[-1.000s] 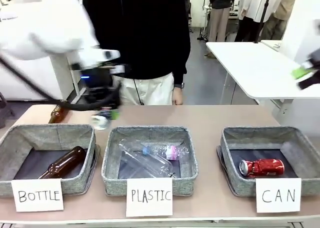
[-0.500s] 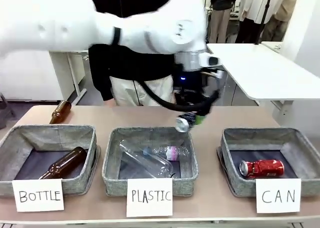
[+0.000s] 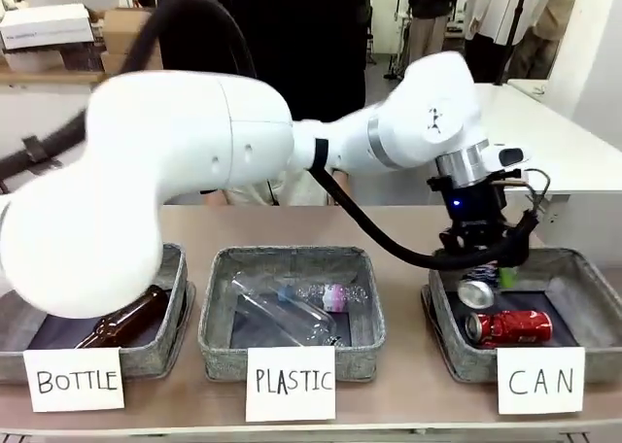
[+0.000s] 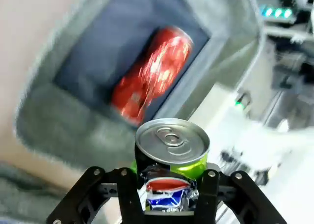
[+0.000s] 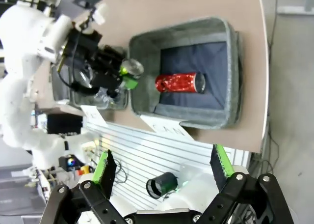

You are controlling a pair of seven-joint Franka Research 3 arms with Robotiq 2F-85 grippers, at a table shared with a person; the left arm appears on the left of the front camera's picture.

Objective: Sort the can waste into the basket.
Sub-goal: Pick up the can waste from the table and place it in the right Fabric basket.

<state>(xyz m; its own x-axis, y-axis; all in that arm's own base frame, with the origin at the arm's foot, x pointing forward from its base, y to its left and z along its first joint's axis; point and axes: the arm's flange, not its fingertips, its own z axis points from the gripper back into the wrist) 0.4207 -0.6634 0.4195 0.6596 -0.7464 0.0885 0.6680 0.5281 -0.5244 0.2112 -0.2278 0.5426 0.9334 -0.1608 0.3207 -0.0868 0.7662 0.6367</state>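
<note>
The left arm stretches across the table [image 3: 408,224] to the far right basket [image 3: 583,268], the one with the "CAN" sign [image 3: 541,379]. Its end effector [image 3: 489,278] pinches the blue can [image 3: 477,290] by its sides, silver end tipped toward the camera, over the left part of the basket. The can hangs just above the red can [image 3: 510,324], which lies on its side on the dark lining. The right end effector [image 5: 163,165] hangs high off the table's end, fingers spread wide with nothing between them.
</note>
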